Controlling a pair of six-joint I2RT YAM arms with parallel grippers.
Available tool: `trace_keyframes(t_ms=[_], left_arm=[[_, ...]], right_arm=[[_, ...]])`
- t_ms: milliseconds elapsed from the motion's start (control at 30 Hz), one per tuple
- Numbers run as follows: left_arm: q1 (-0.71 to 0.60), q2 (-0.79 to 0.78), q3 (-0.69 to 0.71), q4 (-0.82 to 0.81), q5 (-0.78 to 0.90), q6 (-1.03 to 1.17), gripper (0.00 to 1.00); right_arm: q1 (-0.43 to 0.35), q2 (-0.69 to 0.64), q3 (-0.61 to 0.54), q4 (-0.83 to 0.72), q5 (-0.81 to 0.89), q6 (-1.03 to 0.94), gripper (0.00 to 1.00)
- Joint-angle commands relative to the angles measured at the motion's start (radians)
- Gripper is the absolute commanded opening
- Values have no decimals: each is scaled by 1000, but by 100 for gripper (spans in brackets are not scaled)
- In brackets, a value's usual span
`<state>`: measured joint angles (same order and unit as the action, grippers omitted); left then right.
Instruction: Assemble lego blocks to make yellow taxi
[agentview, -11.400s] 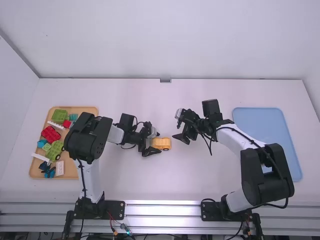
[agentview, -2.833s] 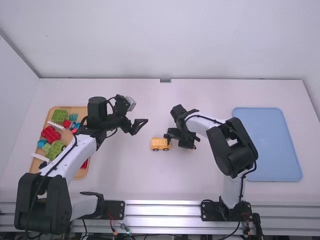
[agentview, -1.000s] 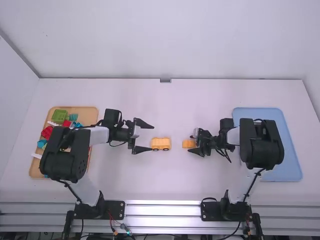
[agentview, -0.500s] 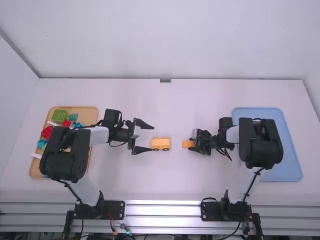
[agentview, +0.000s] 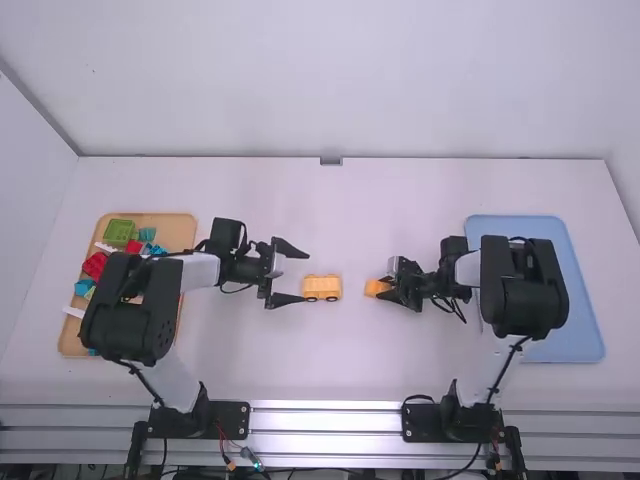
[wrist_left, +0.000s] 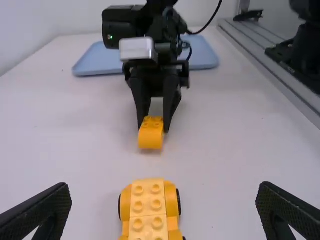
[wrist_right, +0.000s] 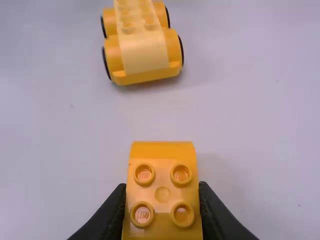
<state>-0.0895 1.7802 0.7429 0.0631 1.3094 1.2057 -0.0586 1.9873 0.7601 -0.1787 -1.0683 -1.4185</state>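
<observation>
My left gripper (agentview: 291, 273) stands open just left of the yellow car base (agentview: 322, 288), its fingers spread wide around bare table; the left wrist view shows this gripper (wrist_left: 164, 205) with the studded car base (wrist_left: 148, 207) between and beyond its fingers, untouched. To the right of the base, my right gripper (agentview: 384, 291) is shut on an orange-yellow block (agentview: 375, 288). Seen from the right wrist, that gripper (wrist_right: 162, 200) pinches the sides of the block (wrist_right: 162, 192), whose studs face up and whose far end is rounded. A gap separates block and wheeled base (wrist_right: 140, 42).
A wooden tray (agentview: 150, 219) with several coloured bricks lies at the far left, partly under the left arm. On the right, a blue tray (agentview: 575, 290) sits partly beneath the right arm.
After the left arm came back beside the car base and the right gripper took the block to its right, both arms have kept nearly still; the block has tilted slightly in the right gripper.
</observation>
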Motion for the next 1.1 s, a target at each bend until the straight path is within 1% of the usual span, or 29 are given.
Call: trace_keyframes(t_ms=[0,67,167,233,267,333,533,633,667,800,833,900,967,1000,1067], left_arm=[[-37,14,-30,34,-52,14,99],[-59,38,-47,121,-92,-37,99],[-79,87,-57,278,-126,-234,99],[-81,133,-57,357,-113,-284,99],[-81,143,-56,366,-110,-286,99],[-77,213,-40,403,-102,-285,99],[-85,323,4,398,-123,-285,99],[-89,351,13,398,-114,-270,100],[-93,360,16,400,-116,-272,99],[-94,370,23,401,-124,-274,89],[-95,370,21,408,-126,-274,81],[-100,370,18,416,-126,-274,80],[-101,370,10,429,-140,-274,77],[-103,370,5,433,-163,-274,74],[-103,370,1,437,-178,-274,72]], right_arm=[[10,-82,33,-34,-92,1,15],[36,-121,48,-67,-86,0,15],[78,-157,64,-72,-84,9,15],[115,-164,77,-72,-81,8,13],[122,-164,80,-72,-80,8,13],[167,-164,93,-71,-79,9,13],[246,-164,98,-51,-51,9,11],[271,-164,97,-7,-27,82,9],[281,-164,97,24,-4,144,9],[316,-163,96,90,55,247,7],[328,-163,96,96,66,253,7],[343,-162,96,97,76,251,6],[361,-162,96,94,85,256,4],[370,-162,96,92,100,257,2],[377,-162,96,94,109,278,2]])
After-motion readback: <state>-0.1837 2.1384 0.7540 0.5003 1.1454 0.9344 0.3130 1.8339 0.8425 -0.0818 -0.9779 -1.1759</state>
